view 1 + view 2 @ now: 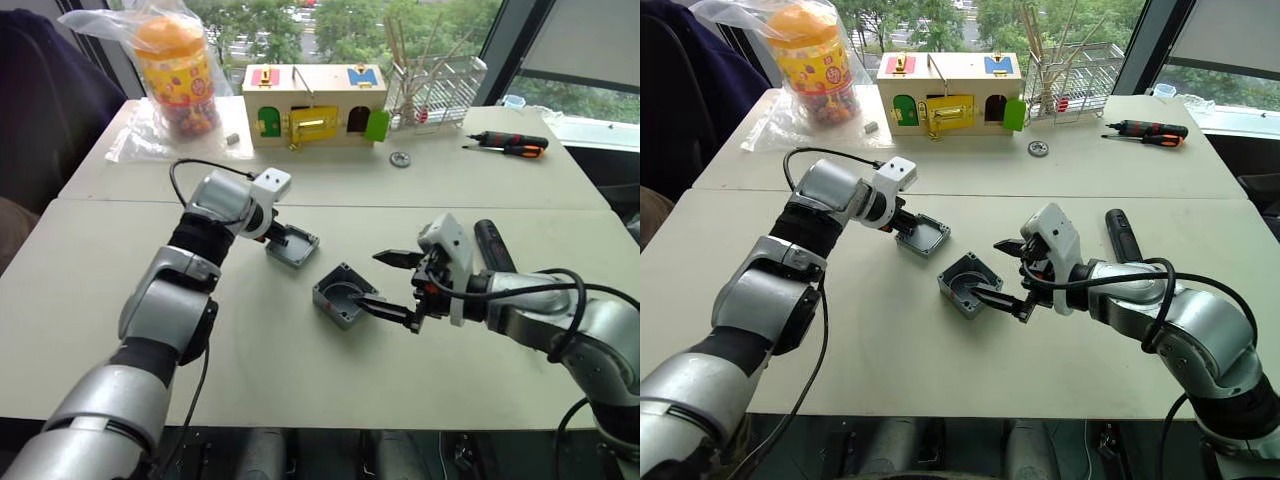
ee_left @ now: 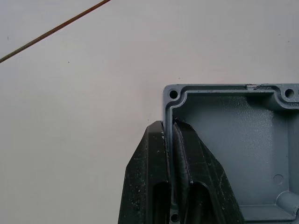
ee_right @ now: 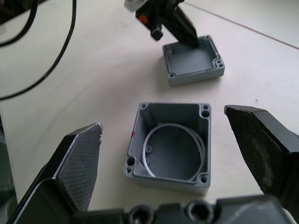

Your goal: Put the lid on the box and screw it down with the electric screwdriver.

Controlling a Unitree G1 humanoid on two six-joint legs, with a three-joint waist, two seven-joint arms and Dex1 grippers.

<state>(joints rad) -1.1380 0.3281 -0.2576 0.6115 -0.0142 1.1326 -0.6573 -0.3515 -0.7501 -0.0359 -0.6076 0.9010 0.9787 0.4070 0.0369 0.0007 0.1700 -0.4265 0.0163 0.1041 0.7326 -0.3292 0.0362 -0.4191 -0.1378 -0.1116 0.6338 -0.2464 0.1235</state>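
Observation:
The lid (image 1: 296, 248) is a shallow grey cover lying hollow side up on the white table, just left of the box. My left gripper (image 2: 172, 186) is shut on the lid's left rim wall, one finger inside and one outside. The box (image 1: 340, 295) is a deeper grey enclosure, open on top, with a pale ring inside and a red mark (image 3: 134, 133) on one side. My right gripper (image 1: 367, 278) stands open at the box's right side, its fingers (image 3: 84, 158) spread wider than the box. The electric screwdriver (image 1: 492, 245), a thick black cylinder, lies on the table behind my right forearm.
At the back stand a wooden box with coloured doors (image 1: 315, 105), a jar in a plastic bag (image 1: 178, 70) and a wire rack (image 1: 440, 85). A metal ring (image 1: 401, 159) and two hand screwdrivers (image 1: 510, 146) lie at the back right.

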